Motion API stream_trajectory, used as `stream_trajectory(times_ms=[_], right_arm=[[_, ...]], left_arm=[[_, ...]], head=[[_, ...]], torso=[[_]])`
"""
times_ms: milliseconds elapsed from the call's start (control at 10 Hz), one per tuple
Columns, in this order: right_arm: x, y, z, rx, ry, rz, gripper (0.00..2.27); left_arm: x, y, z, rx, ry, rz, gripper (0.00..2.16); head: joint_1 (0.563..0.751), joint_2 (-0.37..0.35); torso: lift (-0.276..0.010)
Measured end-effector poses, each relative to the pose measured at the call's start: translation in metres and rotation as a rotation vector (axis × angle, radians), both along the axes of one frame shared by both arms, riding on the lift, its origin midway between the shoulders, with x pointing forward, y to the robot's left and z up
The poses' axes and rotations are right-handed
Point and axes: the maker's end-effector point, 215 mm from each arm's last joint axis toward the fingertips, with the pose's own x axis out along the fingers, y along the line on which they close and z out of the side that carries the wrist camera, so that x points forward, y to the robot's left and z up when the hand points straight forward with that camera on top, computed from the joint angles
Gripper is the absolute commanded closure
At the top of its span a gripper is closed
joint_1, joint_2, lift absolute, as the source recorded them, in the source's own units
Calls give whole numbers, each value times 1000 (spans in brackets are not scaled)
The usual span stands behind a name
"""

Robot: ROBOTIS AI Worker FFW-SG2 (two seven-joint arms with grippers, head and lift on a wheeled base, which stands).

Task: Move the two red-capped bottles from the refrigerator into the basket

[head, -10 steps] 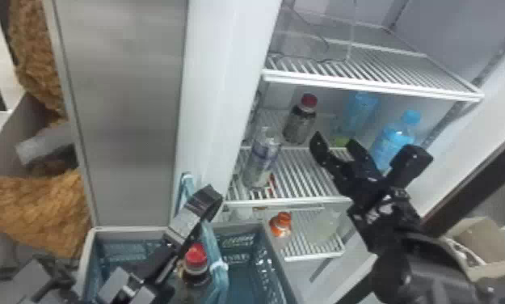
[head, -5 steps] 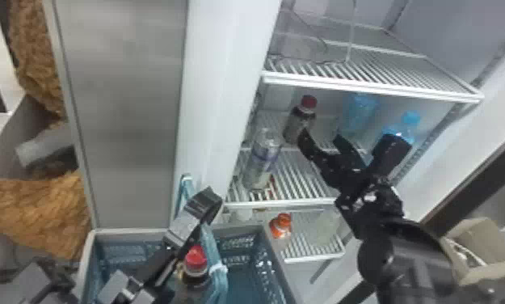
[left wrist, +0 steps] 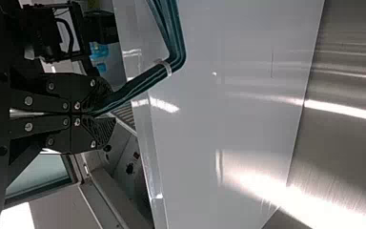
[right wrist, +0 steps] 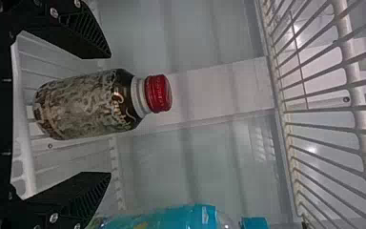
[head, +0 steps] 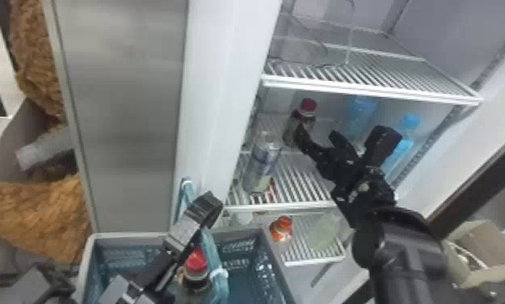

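Background: open refrigerator [head: 219, 101] with white wire racks; brushed-steel panel [head: 122, 113] left of its middle shelf [head: 308, 182].
Red-capped bottle on the shelf [head: 300, 123]: upright on the middle shelf, towards the back.
Right tool [head: 322, 136]: at the middle shelf, fingers spread, that bottle between them with gaps at both sides.
Clear bottle [head: 262, 165]: front left on the middle shelf.
Blue bottles [head: 360, 115]: right part of the middle shelf.
Orange-capped bottle [head: 281, 229]: below the middle shelf, one rack down.
Basket [head: 130, 235]: lower left of the middle shelf.
Other red-capped bottle [head: 196, 269]: in the basket, lower left of the middle shelf.
Left tool [head: 207, 206]: left of the middle shelf, fingers pressed together, pinching the teal strap [head: 213, 254].
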Motion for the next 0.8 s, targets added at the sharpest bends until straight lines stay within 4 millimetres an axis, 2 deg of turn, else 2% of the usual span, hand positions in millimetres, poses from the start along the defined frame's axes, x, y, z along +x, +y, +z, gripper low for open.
stream_trajectory(times_ms=[300,800], right_arm=[[15,7,-6,-2,21,9,136],[35,6,-9,-12,48,1,139]], left_arm=[[0,0,-2,0,4,0,1204],[0,0,-3,-1,8,0,1204]], head=[[654,-350],[646,-350]], torso=[[0],[0]])
